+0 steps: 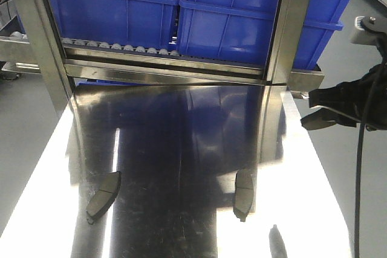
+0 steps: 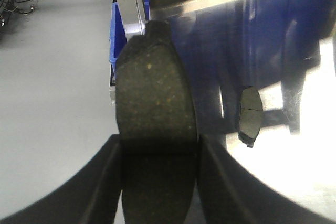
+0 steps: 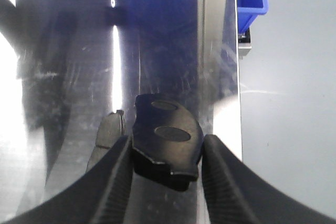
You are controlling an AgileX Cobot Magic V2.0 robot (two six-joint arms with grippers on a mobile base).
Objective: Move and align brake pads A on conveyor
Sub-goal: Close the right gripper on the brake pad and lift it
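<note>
Two brake pads (image 1: 104, 194) (image 1: 243, 193) rest on the steel tabletop (image 1: 181, 143); left tool (image 2: 157, 153), right tool (image 3: 165, 156) each grip one.

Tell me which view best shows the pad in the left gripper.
Left wrist view: the held pad fills mid-frame, speckled face clear, clamped in the left gripper. The front and right wrist views miss both; they show only other pads.

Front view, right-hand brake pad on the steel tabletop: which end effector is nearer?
Right. The right end effector hangs beyond the brake pad, near the right edge of the steel tabletop. The left end effector is outside that view, by the left edge.
</note>
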